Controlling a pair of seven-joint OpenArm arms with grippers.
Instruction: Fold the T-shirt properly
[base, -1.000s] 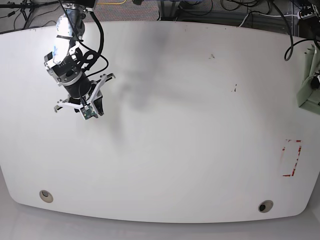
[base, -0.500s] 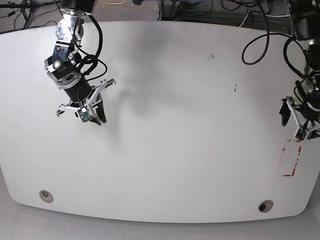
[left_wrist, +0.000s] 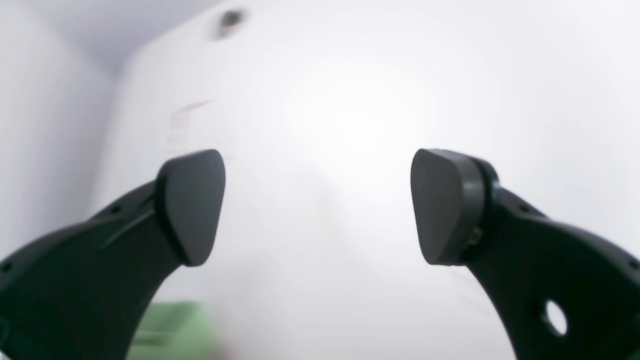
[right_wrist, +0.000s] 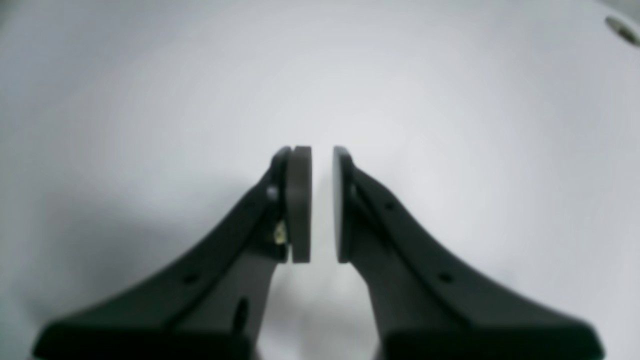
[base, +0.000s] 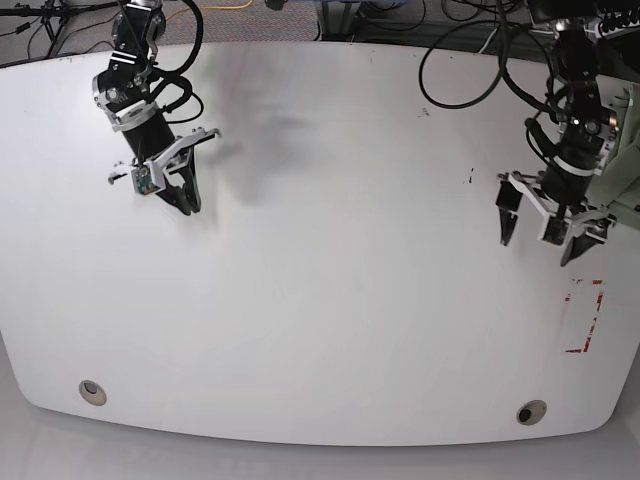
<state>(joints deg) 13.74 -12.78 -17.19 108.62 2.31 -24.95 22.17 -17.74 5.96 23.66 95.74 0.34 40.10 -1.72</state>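
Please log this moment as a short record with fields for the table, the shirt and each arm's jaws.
table: white table, nothing lying between the arms in the base view
T-shirt: green folded cloth at the right edge of the base view, and a blurred green patch at the bottom edge of the left wrist view
left gripper: jaws wide apart, empty
right gripper: jaws nearly together, a thin gap, nothing between
marking: red tape outline near the table edge

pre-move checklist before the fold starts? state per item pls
1. left gripper open, nothing between its pads: ok.
2. right gripper shut and empty: ok.
3. T-shirt laid out on the table: not ok, green folded cloth at the base view's right edge.
4. Collar and sleeve layout: cannot tell.
5. Both arms apart, at opposite ends of the table: ok.
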